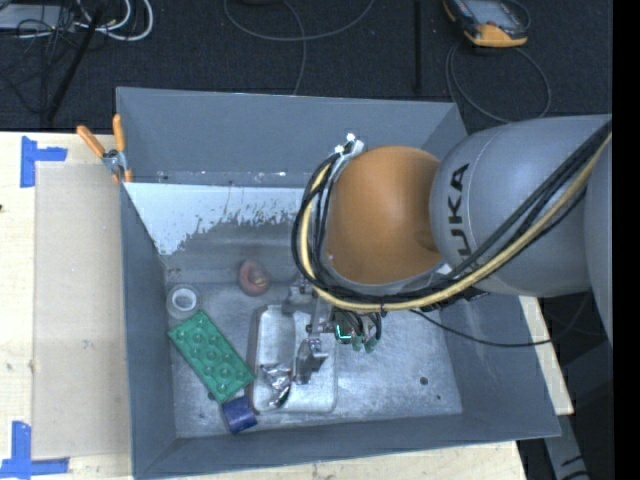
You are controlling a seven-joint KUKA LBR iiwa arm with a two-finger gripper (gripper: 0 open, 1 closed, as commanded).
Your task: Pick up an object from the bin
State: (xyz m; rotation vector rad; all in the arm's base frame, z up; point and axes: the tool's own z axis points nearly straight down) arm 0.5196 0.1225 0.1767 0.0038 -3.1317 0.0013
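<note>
Grey bin (420,368) holds the gripper (297,366) low over a pale translucent tray (265,338) near the front wall; I cannot tell whether it is apart or together. Just left lies a green studded plate (208,353), with a blue block (238,415) near its front end; farther back are a white ring (183,301) and a reddish lump (253,276)

Green block (210,356), white ring (183,301), pinkish ball (253,277)

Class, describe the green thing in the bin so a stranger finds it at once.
Look at the grey metal bin, lower left of its floor. A flat green block lies slanted there, between a small pale ring and a small blue piece. It alone is green and studded.
</note>
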